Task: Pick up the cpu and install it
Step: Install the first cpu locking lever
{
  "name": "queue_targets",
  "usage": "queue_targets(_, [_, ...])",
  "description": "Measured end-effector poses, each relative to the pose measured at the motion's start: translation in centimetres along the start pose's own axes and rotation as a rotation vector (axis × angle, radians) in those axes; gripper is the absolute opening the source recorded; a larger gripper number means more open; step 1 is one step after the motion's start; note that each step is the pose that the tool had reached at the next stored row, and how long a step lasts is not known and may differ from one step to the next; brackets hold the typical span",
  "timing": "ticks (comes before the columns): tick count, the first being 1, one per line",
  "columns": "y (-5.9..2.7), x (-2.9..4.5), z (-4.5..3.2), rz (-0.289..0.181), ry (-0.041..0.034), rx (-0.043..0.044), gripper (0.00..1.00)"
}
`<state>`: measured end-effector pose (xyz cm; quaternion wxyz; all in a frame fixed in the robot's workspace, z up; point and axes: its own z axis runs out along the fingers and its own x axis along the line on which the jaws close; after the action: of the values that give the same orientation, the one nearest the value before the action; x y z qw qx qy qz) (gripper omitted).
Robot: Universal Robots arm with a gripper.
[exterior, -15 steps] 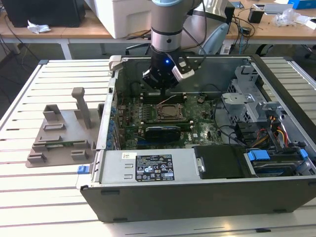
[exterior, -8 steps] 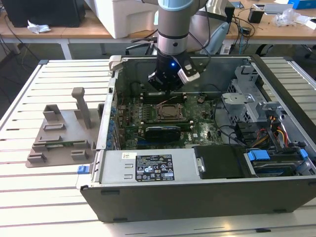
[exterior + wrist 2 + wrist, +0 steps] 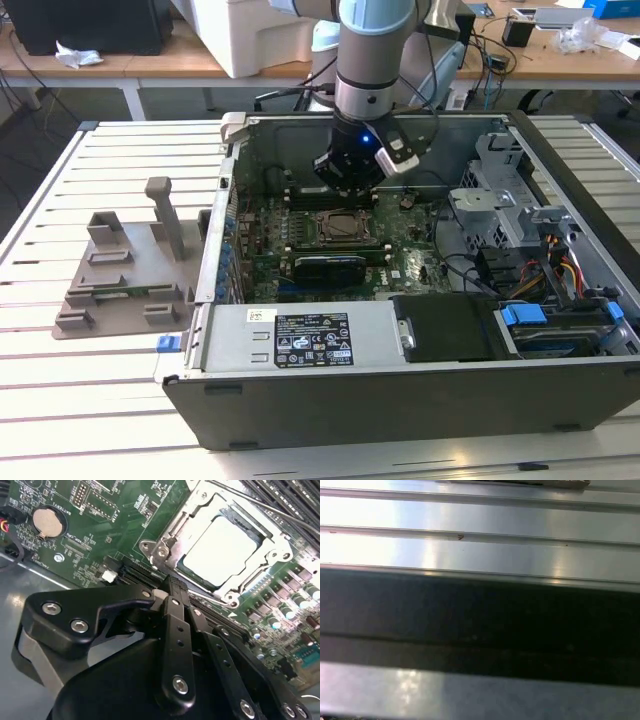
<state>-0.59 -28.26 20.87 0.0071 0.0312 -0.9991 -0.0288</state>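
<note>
In the second wrist view the cpu (image 3: 222, 550), a pale silvery square, lies flat inside the metal-framed socket (image 3: 167, 535) on the green motherboard (image 3: 100, 525). The socket's frame stands open around it. My gripper (image 3: 172, 585) hovers just beside the socket's near corner, its black fingers (image 3: 176, 630) shut together with nothing between them. In the exterior view the gripper (image 3: 350, 185) hangs inside the open computer case (image 3: 400, 400), directly above the back edge of the socket (image 3: 345, 228).
A grey plastic fixture (image 3: 130, 270) with upright posts stands on the slatted table (image 3: 60, 400) at the exterior view's left. Drive cages and cables (image 3: 540, 250) crowd the case's right side. A power supply (image 3: 310, 340) lines its front. A coin battery (image 3: 49, 522) sits on the board.
</note>
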Motion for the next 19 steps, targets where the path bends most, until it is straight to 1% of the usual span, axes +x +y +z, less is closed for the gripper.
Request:
queue_targets(9, [-0.39, -0.3, 0.53, 0.0, 0.0, -0.0002, 0.11])
queue_targets(11, [-0.25, -0.33, 0.57, 0.0, -0.0002, 0.0003, 0.11])
queue_targets(13, [0.06, -0.35, 0.6, -0.002, -0.0002, -0.0013, 0.11])
queue_targets(15, [0.14, -0.35, 0.59, -0.003, -0.0001, -0.0018, 0.11])
queue_targets(16, [0.16, -0.35, 0.44, -0.003, -0.0005, -0.002, 0.11])
queue_targets(17, [0.18, -0.34, -0.01, -0.003, -0.0012, 0.0007, 0.11])
queue_targets(18, [0.19, -0.33, -0.3, -0.003, -0.0018, 0.0039, 0.11])
queue_targets(19, [0.16, -0.33, -0.45, -0.003, -0.0021, 0.009, 0.11])
